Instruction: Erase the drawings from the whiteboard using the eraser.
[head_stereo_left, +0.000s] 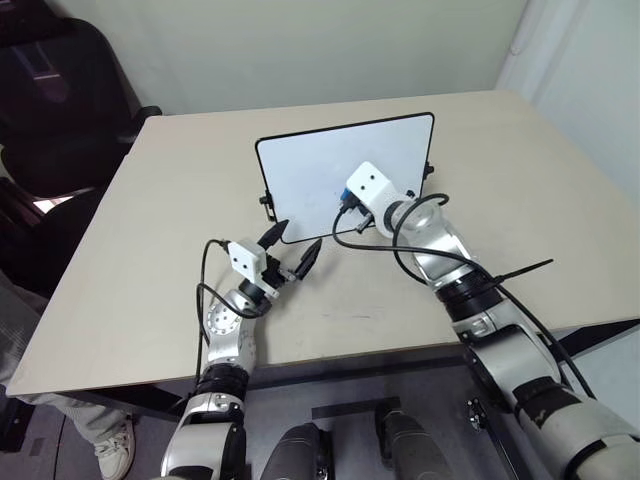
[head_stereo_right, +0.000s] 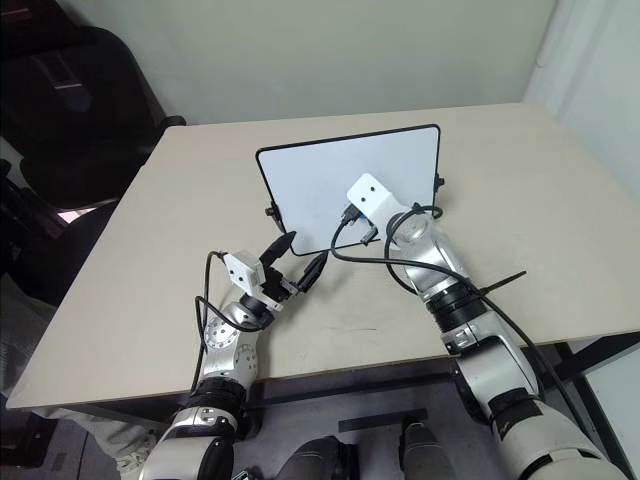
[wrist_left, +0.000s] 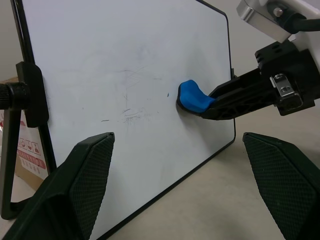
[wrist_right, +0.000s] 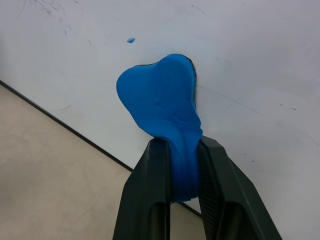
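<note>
Worktop (head_stereo_left: 150, 250): beige. Whiteboard (head_stereo_left: 320, 165) stands near-upright around mid-worktop, nearer the far edge, face toward the robot. Right gripper (wrist_left: 210, 106): fingers clamped tight on the blue eraser (wrist_right: 162, 105), squashing it; eraser's tip is pressed against the board's lower right area. Left gripper (head_stereo_left: 293, 250) sits just in front of the board's bottom edge, fingers spread wide, holding nothing. Drawings (wrist_left: 131, 112): faint smudged strokes beside the eraser.

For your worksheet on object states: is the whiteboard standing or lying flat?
Standing. The whiteboard rises on its lower edge from the table, tilted back on a side clip.
</note>
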